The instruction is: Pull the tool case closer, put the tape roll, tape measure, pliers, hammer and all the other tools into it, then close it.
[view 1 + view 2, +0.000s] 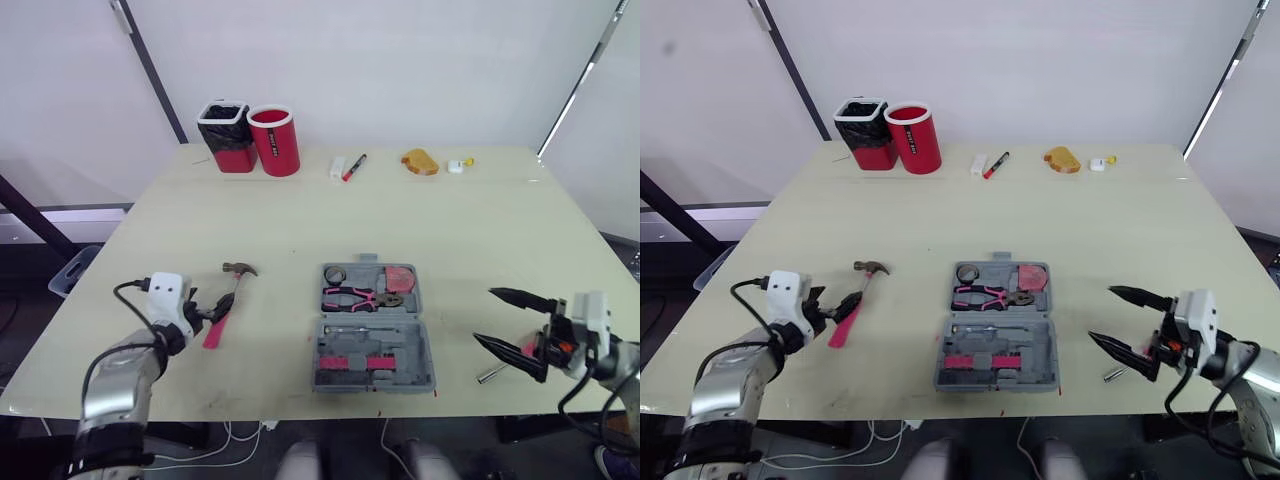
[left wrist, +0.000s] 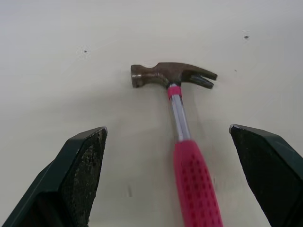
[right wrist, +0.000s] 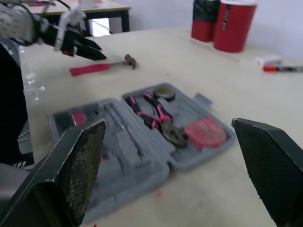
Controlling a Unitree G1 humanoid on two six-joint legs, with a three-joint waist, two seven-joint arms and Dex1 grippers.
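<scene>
Tool case [image 1: 372, 345] open, holds pliers [image 1: 355, 296], tape roll [image 1: 335, 274], tape measure [image 1: 399, 277]; hammer [image 1: 230, 290] not in yet, left gripper [image 1: 214, 308] and right gripper [image 1: 484, 315] jaws spread, empty.

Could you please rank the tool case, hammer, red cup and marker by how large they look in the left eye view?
1. tool case, clearly largest.
2 and 3. hammer and red cup: unsure. The hammer looks longer, the cup bulkier, and the cup stands farther away.
4. marker, smallest.
</scene>
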